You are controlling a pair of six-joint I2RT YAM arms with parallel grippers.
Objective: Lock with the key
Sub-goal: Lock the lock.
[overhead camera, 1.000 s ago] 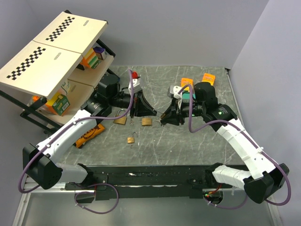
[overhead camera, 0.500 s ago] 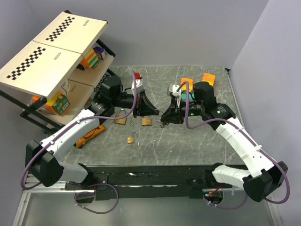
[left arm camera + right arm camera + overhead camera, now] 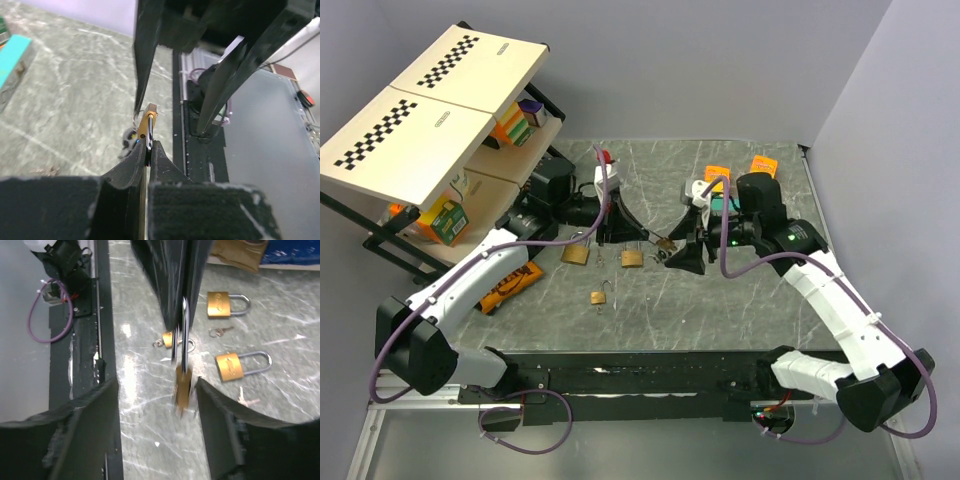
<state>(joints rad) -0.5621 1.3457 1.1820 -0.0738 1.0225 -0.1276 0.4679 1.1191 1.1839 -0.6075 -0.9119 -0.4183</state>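
Note:
A brass padlock (image 3: 182, 387) hangs in the air above the table by its thin shackle. My left gripper (image 3: 148, 145) is shut on that shackle; from above it (image 3: 645, 238) points right, with the padlock (image 3: 663, 243) at its tip. A small grey blurred bunch (image 3: 128, 141) at the padlock's far end looks like the key. My right gripper (image 3: 157, 387) stands open with one finger on each side of the padlock body, touching neither side. From above the right gripper (image 3: 672, 258) sits just right of the padlock.
Three more brass padlocks lie on the table: one (image 3: 227, 305), one (image 3: 232, 365) and a small one (image 3: 170, 339). A tiny loose key ring (image 3: 220, 331) lies between the first two. A shelf rack with boxes (image 3: 440, 120) stands at the back left. Orange packets (image 3: 763, 166) lie at the back right.
My right gripper has opened wide and let go beside the padlock. The left gripper has shifted slightly right, and the padlock now hangs between the two grippers.

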